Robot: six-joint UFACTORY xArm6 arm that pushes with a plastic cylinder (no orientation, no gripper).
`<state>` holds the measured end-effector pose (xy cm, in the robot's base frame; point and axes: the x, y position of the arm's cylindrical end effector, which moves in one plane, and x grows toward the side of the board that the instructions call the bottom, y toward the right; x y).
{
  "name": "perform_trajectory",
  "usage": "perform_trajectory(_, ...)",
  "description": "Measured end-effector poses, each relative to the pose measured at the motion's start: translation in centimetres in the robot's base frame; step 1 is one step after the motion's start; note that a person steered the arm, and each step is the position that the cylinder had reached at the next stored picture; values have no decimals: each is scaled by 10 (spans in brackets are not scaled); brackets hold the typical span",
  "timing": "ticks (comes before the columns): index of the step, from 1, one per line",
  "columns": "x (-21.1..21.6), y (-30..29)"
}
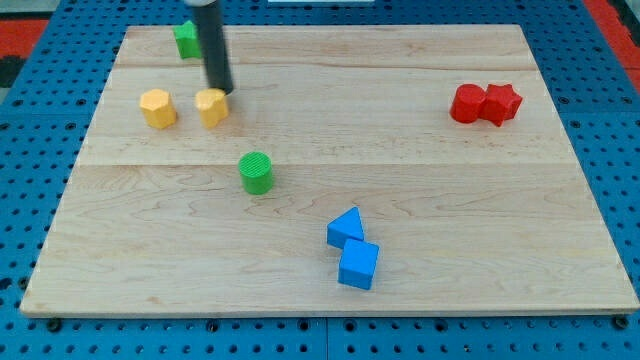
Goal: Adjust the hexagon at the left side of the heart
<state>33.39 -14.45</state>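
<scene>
Pale wooden bench (400,150), planks with visible grain, smooth, matt. Beneath it, blue perforated board (620,150), looks like painted metal or plastic. Blocks smooth, solid-coloured, faintly shiny, plastic-looking: yellow hexagon (157,108), yellow heart (211,106), red pair (485,104), blue pair (352,250). Green cylinder (256,172) with ribbed top. Dark rod matt; my tip (222,93).

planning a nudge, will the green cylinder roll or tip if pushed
The green cylinder stands upright on its flat end, so it will probably slide, not roll. It looks squat, so tipping seems unlikely. Nothing touches it on the wooden board; my tip is by the yellow heart.
</scene>
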Motion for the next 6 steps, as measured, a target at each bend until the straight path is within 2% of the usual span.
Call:
perform_trajectory(1,-7,55)
perform_trajectory(3,-7,57)
perform_trajectory(6,-7,-15)
